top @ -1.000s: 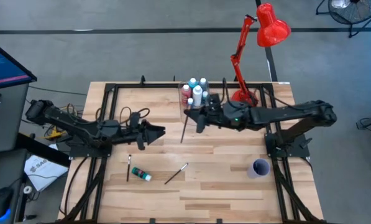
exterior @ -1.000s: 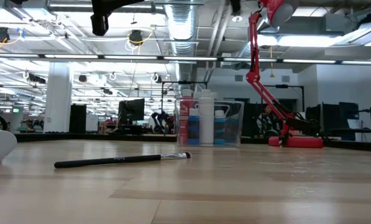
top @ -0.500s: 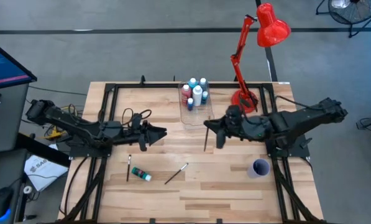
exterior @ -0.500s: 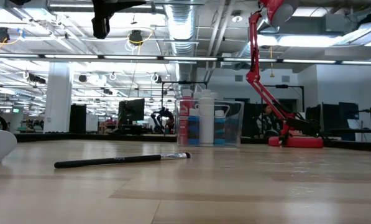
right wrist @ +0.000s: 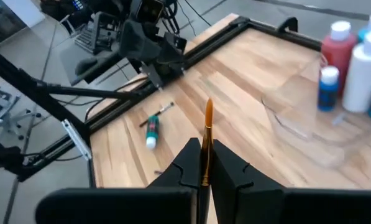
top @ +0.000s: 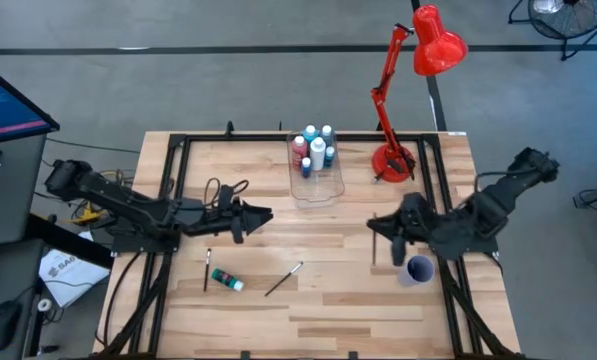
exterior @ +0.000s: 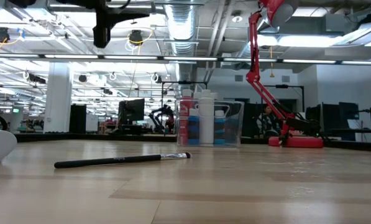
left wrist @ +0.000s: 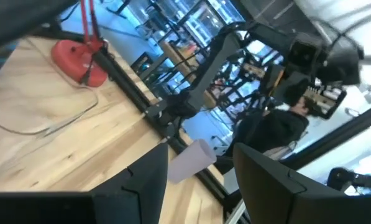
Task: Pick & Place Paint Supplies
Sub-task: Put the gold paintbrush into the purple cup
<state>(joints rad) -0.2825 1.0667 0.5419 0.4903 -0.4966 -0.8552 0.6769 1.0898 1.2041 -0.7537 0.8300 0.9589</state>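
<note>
Clamped together on 1 thin paintbrush (right wrist: pixel 207 140), the right gripper (top: pixel 390 229) hangs just beside the purple cup (top: pixel 418 269), on the side toward the clear box (top: pixel 318 186). The left gripper (top: pixel 262 214) has its 2 fingers (left wrist: pixel 141 180) apart with nothing between them, on the clear box's other side, well apart from it.

From above, the box holds 6 bottles (top: pixel 316 150): 1 pink-red, 1 white, 4 blue. On the wood lie 2 more brushes (top: pixel 284 279) and 1 blue-green tube (top: pixel 226 282), all nearer the table's front edge than the box. 1 red lamp (top: pixel 418 70) stands beside the box.

Only the right wrist view shows the held brush's orange bristles. The low view shows 1 lying brush (exterior: pixel 122 160) before the box (exterior: pixel 232 124), and only the left gripper.
</note>
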